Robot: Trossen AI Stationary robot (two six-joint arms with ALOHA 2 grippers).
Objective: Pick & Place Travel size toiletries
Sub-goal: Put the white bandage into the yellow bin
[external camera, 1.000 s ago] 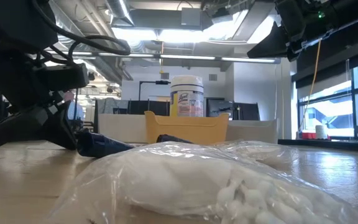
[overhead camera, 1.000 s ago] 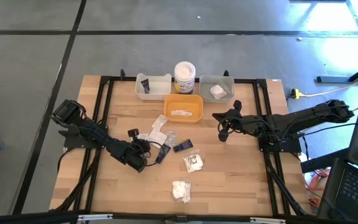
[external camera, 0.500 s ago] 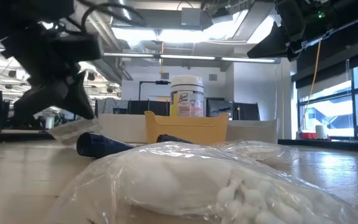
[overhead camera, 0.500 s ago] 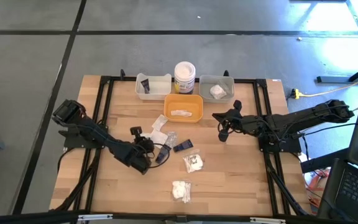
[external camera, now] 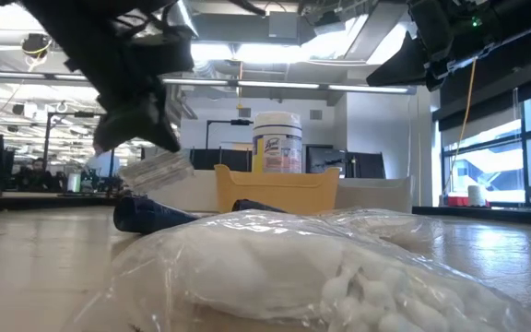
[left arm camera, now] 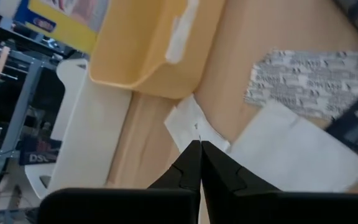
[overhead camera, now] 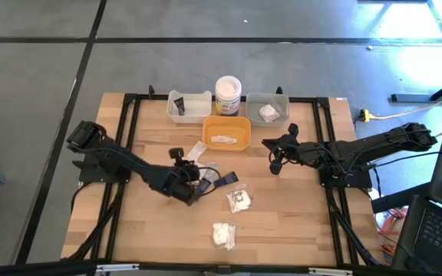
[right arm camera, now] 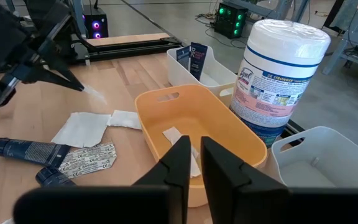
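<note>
My left gripper (overhead camera: 196, 179) hovers over the table's middle, shut on a small flat pale sachet (external camera: 157, 170). Below it lie white sachets (right arm camera: 79, 129), a silver printed sachet (right arm camera: 86, 158) and black tubes (right arm camera: 27, 151). One white sachet (overhead camera: 197, 150) lies flat beside the yellow tray (overhead camera: 240, 142). Two clear-wrapped fluffy pieces (overhead camera: 239, 201) (overhead camera: 223, 234) rest nearer the near edge. My right gripper (overhead camera: 276, 164) waits slightly open above the table, right of the yellow tray. My left gripper pinches the sachet at one edge (left arm camera: 194, 132) between its two fingertips (right arm camera: 82, 87). The fingers slant down toward the table's far right. The sachet hangs tilted below them, lifted clear of the table.
Along the far edge stand a white tray (overhead camera: 198, 115) holding a black tube, a white jar with a yellow label (overhead camera: 228, 95) and a grey tray (overhead camera: 278, 116) holding a fluffy piece. The yellow tray holds a sachet. Bare wood lies along the table's left and right sides.
My left gripper has risen from table height and moved toward the table's right, carrying the sachet with it. The sachet, low by the table a second ago, now hangs clear above the black tube.
</note>
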